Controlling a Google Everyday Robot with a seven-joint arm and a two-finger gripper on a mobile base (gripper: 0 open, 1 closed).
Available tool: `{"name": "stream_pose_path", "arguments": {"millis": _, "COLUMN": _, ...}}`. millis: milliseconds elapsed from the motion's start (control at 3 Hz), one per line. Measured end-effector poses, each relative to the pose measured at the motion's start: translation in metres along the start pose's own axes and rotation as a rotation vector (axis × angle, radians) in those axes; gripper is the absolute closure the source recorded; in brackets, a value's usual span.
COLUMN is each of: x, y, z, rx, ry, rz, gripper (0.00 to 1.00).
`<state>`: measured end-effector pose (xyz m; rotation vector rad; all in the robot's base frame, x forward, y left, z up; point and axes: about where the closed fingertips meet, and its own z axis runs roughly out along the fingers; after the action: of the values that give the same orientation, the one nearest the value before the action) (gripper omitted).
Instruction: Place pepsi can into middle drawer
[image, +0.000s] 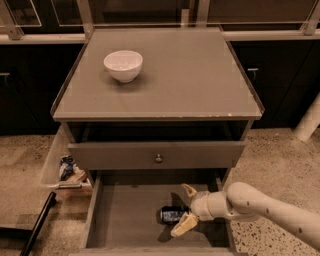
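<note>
1. The gripper (185, 209) sits low and right of centre in the frame, inside the middle drawer (127, 212); its two fingers are spread wide.
2. The pepsi can (171, 215) lies on its side on the drawer floor, its right end between the fingers; whether they touch it is unclear.
3. The white bowl (123, 65) stands upper left on the cabinet top (185, 80); the knobbed drawer (158, 156) is just above the open one.

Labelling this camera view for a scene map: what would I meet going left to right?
Clear side bin of packets → white ceramic bowl → dark-blue pepsi can on the grey middle drawer floor → cream robot arm. The gripper, open, straddles the can's right end, so it is unranked.
</note>
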<state>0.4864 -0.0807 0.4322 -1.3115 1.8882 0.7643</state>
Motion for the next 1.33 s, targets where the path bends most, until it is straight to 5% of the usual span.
{"name": "stream_pose_path", "arguments": {"millis": 333, "x": -0.010, "y": 0.006, "z": -0.049, "rx": 0.035, "ry": 0.023, "rz": -0.043, "gripper": 0.00}}
{"name": "stream_pose_path", "arguments": {"millis": 667, "x": -0.022, "y": 0.014, "z": -0.096, "rx": 0.113, "ry": 0.088, "rz": -0.165, "gripper": 0.00}}
{"name": "stream_pose_path", "arguments": {"millis": 1333, "x": -0.058, "y": 0.021, "z": -0.194, "rx": 0.324, "ry": 0.228, "rz": -0.343, "gripper": 0.00}}
